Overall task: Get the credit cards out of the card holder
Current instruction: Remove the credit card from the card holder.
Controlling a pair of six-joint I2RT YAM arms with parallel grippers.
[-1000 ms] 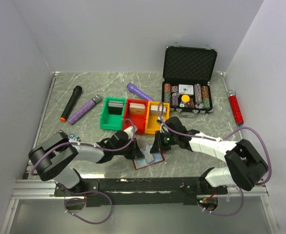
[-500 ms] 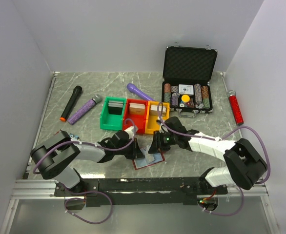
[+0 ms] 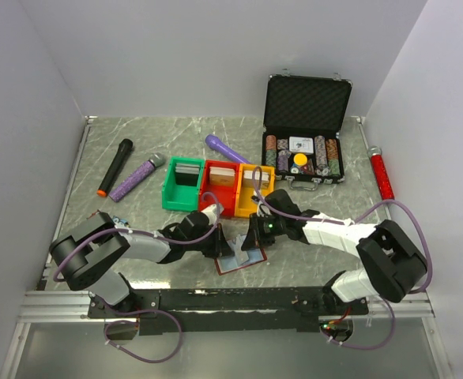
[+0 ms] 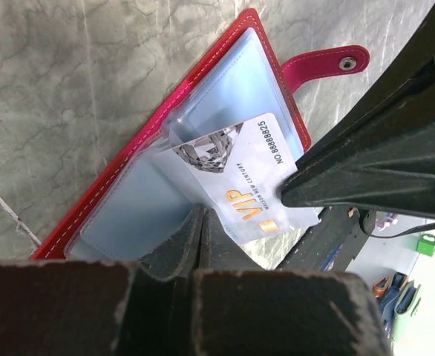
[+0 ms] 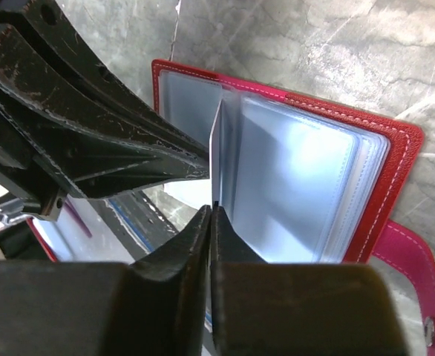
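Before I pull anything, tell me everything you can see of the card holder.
The card holder lies open on the table: red leather-look cover with pale stitching, magenta snap tab unfastened, clear pale-blue sleeves fanned, one leaf standing up. A white VIP card sticks partway out. The left hand pinches a sleeve; the right hand is shut on the card's edge.

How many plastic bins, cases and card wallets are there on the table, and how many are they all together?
Plastic bins: 3, the green bin, the red bin and the yellow bin
Open case of poker chips: 1
Card holder: 1
Total: 5
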